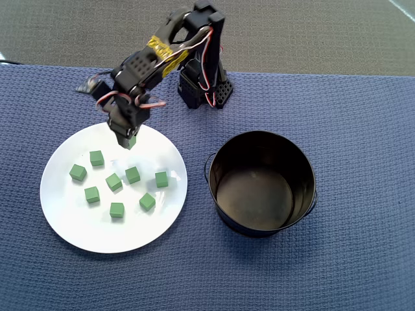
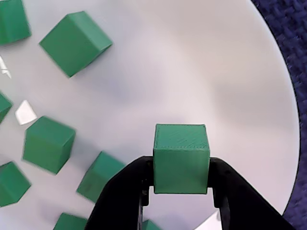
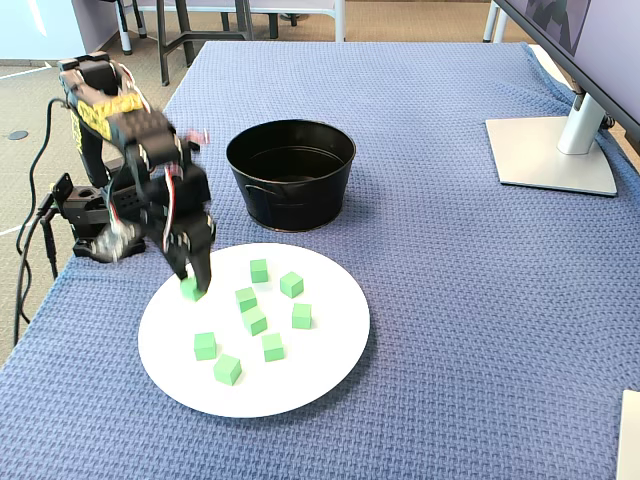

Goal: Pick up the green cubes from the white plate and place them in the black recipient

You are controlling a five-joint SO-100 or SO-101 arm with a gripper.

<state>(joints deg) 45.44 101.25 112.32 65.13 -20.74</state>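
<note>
My gripper (image 1: pixel 131 139) is shut on one green cube (image 2: pixel 181 158), which sits squarely between the two black fingers (image 2: pixel 120 191) in the wrist view. It hangs low over the far rim of the white plate (image 1: pixel 71 220); I cannot tell whether the cube touches the plate. Several more green cubes (image 1: pixel 132 175) lie scattered across the middle of the plate (image 3: pixel 300 380). The black recipient (image 1: pixel 259 194) stands to the plate's right in the overhead view, with nothing inside it. In the fixed view the held cube (image 3: pixel 189 289) is at the plate's left edge and the recipient (image 3: pixel 290 205) stands behind the plate.
A blue woven cloth (image 1: pixel 363 259) covers the table. The arm's base (image 1: pixel 204 91) stands at the far edge behind plate and pot. A monitor stand (image 3: pixel 550 150) sits at the right in the fixed view, and cables (image 3: pixel 35 240) hang off the left table edge.
</note>
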